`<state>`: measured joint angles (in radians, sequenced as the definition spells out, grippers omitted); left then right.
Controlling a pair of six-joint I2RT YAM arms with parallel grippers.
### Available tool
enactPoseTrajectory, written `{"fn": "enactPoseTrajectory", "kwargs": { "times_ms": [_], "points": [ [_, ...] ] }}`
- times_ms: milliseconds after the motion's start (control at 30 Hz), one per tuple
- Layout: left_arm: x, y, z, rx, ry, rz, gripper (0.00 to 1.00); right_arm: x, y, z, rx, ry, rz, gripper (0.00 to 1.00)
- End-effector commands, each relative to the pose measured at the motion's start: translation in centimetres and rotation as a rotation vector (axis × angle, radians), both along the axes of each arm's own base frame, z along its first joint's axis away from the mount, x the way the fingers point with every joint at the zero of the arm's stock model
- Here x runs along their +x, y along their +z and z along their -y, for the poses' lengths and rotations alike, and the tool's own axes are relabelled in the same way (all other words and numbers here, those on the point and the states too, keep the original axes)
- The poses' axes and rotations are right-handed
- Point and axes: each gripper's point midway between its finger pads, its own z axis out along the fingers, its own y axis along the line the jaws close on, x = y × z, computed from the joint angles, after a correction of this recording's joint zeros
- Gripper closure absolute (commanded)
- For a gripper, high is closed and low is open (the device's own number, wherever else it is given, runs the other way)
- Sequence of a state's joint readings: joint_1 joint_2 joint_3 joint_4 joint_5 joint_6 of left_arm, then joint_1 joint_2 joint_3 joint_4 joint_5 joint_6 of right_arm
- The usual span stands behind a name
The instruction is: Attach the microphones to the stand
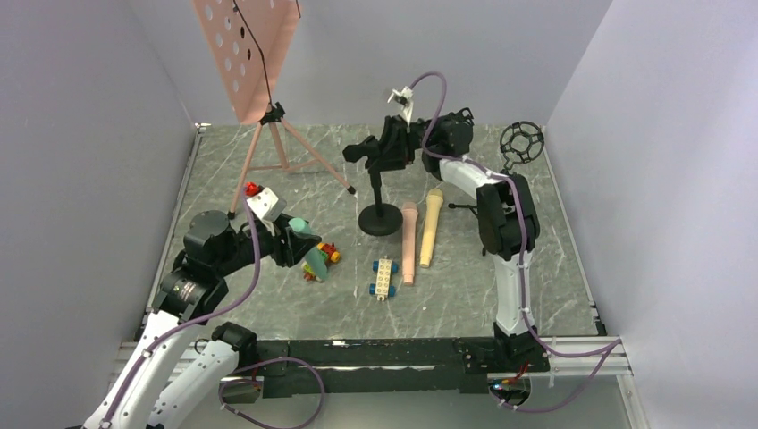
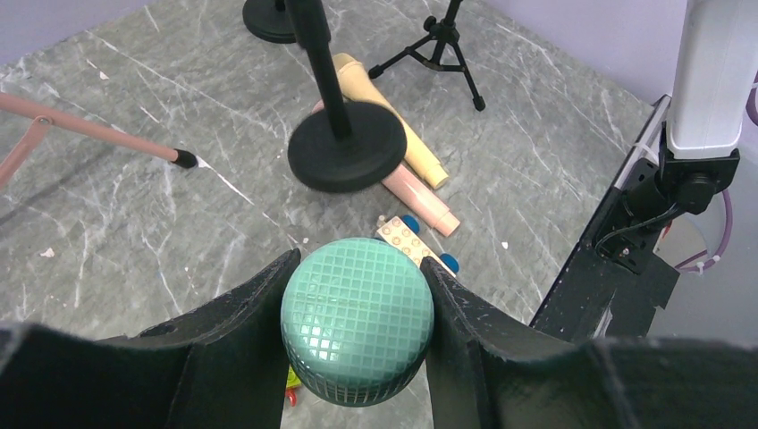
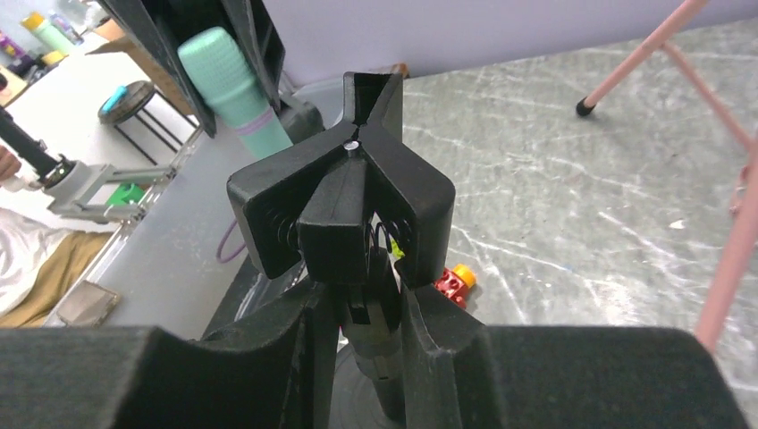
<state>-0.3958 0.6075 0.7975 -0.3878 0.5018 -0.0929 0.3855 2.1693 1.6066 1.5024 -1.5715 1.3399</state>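
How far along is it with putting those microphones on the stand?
Nothing is attached yet. In hand: the left tool grips the mint green microphone; the right tool clamps the black clip on the stand. To do: the salmon pink microphone and tan microphone lie on the table beside it.

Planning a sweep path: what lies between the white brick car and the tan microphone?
The pink microphone, lying alongside the tan microphone, with the white brick car on its other side; the top view shows it.
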Motion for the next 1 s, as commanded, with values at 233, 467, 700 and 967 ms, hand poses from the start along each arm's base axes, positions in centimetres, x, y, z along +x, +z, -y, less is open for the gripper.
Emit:
{"fn": "enactPoseTrajectory", "kwargs": {
  "times_ms": [233, 467, 700, 967],
  "points": [
    [-0.4, 3.0, -0.5, -0.024, 0.015, 0.061, 0.97, 1.5, 13.9, -1.6, 0.177, -0.110, 0.088, 1.00],
    [-0.7, 3.7, -0.5, -0.035, 0.014, 0.072, 0.97, 7.1, 14.1, -2.1, 0.033, -0.471, 0.279, 1.00],
    [-0.8, 3.5, -0.8, -0.025, 0.026, 0.075, 0.97, 7.4, 9.7, -0.8, -0.128, -0.612, 0.487, 1.00],
    [-0.7, 3.2, -1.2, -0.002, 0.042, 0.078, 0.97, 2.0, 3.8, -3.5, -0.144, -0.378, 0.554, 1.00]
  ]
}}
